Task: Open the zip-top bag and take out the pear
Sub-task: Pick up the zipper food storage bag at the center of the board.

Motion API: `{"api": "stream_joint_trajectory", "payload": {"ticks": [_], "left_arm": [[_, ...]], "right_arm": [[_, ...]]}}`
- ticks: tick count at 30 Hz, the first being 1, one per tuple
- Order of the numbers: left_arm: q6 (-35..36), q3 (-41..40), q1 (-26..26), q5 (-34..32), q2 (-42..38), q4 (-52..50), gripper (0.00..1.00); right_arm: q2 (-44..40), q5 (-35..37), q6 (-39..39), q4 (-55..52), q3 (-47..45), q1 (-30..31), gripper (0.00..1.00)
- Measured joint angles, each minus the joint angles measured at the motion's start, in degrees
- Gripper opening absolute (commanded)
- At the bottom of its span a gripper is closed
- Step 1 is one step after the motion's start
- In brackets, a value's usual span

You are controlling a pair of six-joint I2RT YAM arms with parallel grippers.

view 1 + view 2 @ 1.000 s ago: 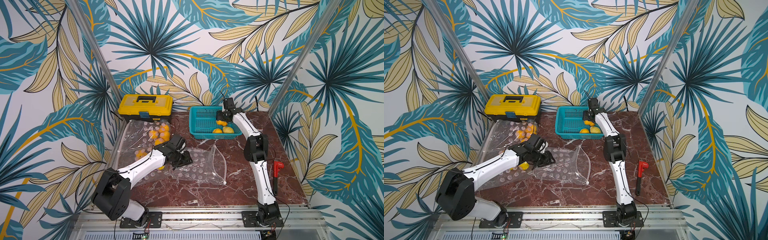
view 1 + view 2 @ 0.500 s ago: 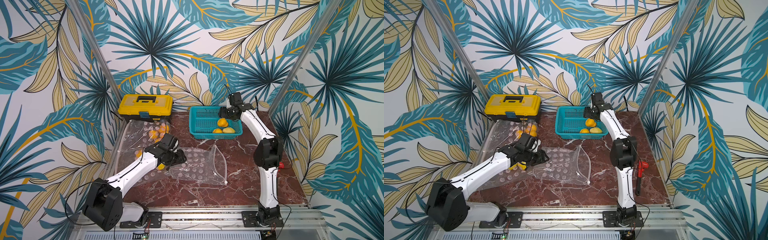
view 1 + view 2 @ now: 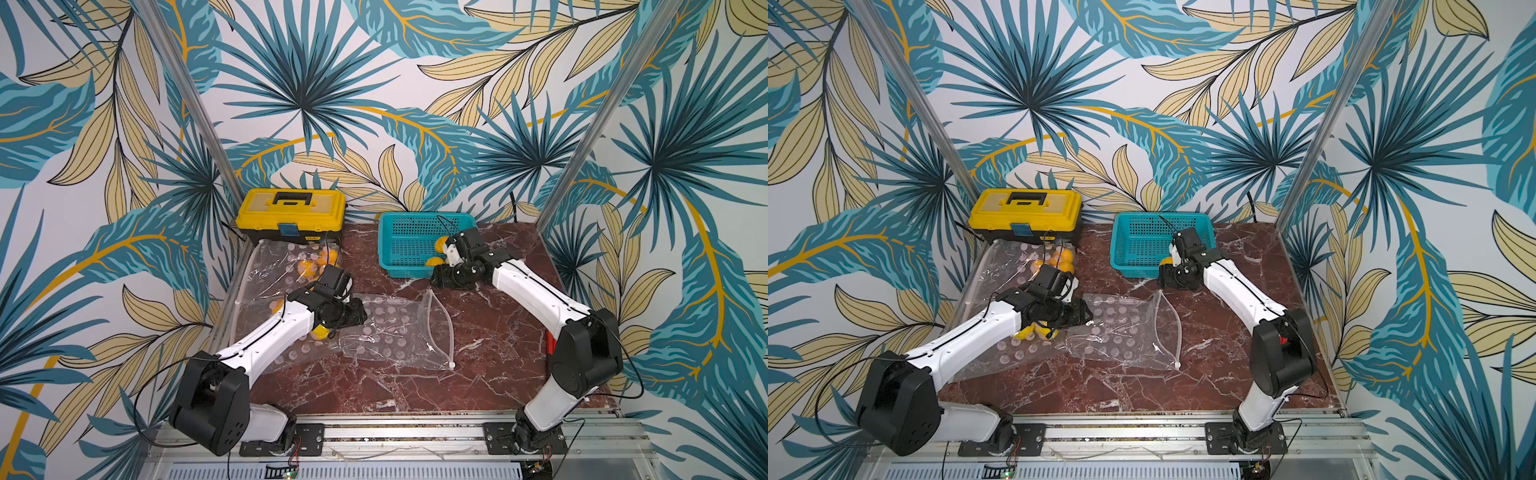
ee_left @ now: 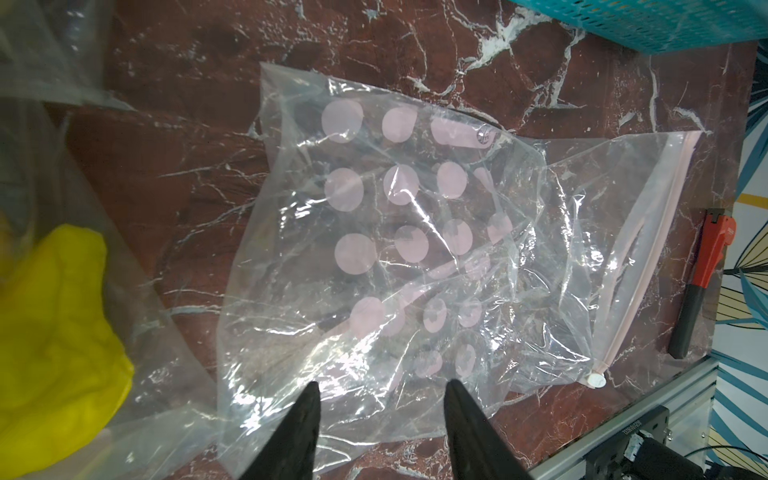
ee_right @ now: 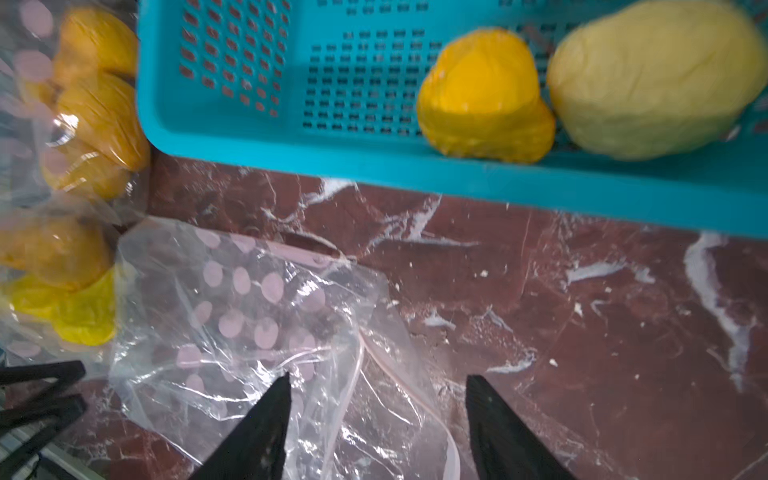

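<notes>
Both end effectors (image 4: 382, 383) (image 5: 379, 376) gape (empty) — bag (image 4: 399, 249) crumpled.

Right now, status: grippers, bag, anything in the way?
Left gripper open over bag; right gripper open by basket. Bag unzipped, looks empty. Three fruits in basket. Full bags under left arm.

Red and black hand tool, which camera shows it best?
Left wrist view: the red and black hand tool lies whole. Both top views show only a red sliver behind the right arm; right wrist view misses it.
</notes>
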Motion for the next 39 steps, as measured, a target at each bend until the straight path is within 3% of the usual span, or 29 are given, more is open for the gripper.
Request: {"api": "stream_joint_trajectory", "payload": {"ticks": [8,18,21,31,39], "left_arm": [[0.2,-1.6,0.1,0.2,0.0,0.7,0.50],[0.1,-4.3,0.5,0.2,-0.5,1.3,0.50],[0.1,-4.5,0.8,0.2,-0.6,1.6,0.50],[0.3,-5.6,3.0,-0.1,-1.4,1.9,0.50],[1.2,-5.6,4.4,-0.7,-1.9,2.0,0.50]], "right_arm": [[2.4,-4.9,-0.1,8.7,-4.3,0.0,0.59],[5.0,-5.6,-1.5,11.2,-6.1,0.1,0.14],[4.2,-3.4,-1.2,9.7,-6.9,0.1,0.08],[-10.7,6.6,0.7,1.1,-11.8,-3.8,0.06],[-24.0,12.6,3.6,-6.0,-16.6,-18.9,0.06]]}}
